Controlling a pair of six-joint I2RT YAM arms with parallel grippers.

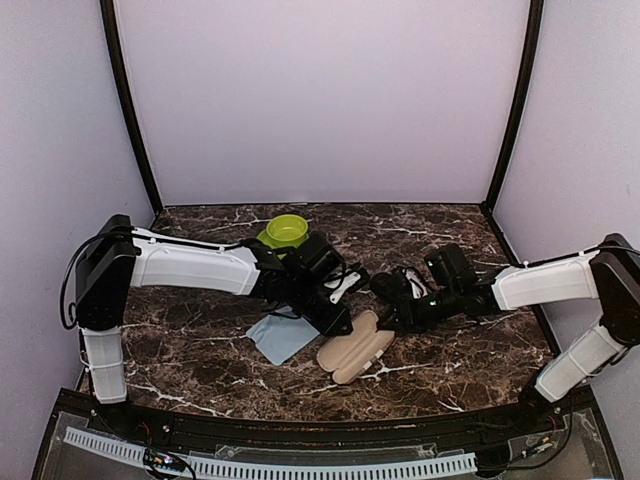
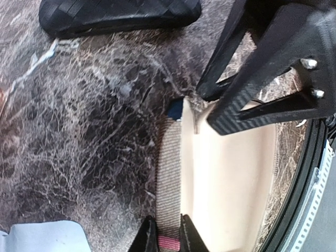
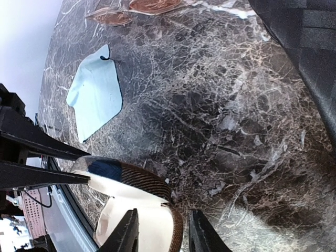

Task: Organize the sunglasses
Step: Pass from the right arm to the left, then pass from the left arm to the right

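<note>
Top external view: the left arm is stretched from the left across the dark marble table toward the middle. The sunglasses, a pair with reddish-brown lenses, are caught only at the upper edge of the right wrist view. There they lie on the marble, left of and farther back than a light blue cloth. From above they cannot be made out.

A green bowl is seen on the far side, behind the left forearm. The cloth lies flat on the near side of that arm.

Just right of the cloth, a brown-and-beige striped case lies open with its beige lining turned up. The left gripper is lowered onto it. In the left wrist view its two fingers are pressed against both faces of the upright striped rim, so the rim is pinched between them.

The right gripper is brought in from the right to the same case. Its fingers are spread and straddle the brown rim, one over the beige lining and one outside over the marble. The rim is not squeezed.

A black bumpy case lies on the far side of the striped case, apart from it.
</note>
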